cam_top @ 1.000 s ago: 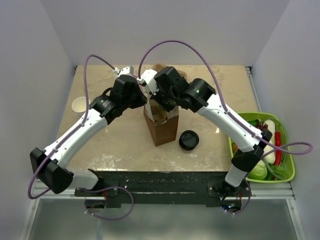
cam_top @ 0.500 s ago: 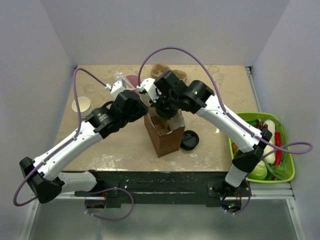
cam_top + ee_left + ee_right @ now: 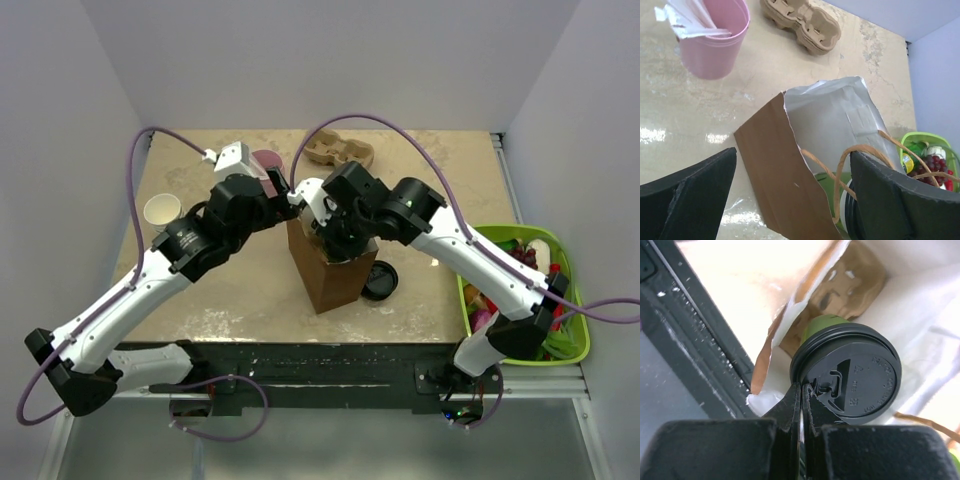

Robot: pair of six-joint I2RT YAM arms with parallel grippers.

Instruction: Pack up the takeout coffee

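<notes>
Spreading wide, the left hand (image 3: 790, 197) is leaving the brown paper bag (image 3: 772, 165) — the right hand (image 3: 801, 392) is pinching the black-lidded paper coffee cup (image 3: 855, 372) by its rim inside the bag; next, releasing it upright.

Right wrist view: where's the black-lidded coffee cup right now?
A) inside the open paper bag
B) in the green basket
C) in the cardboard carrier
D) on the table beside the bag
A: the takeout coffee sits within the white lining of the paper bag, with the right gripper closed at its lid's rim.
</notes>
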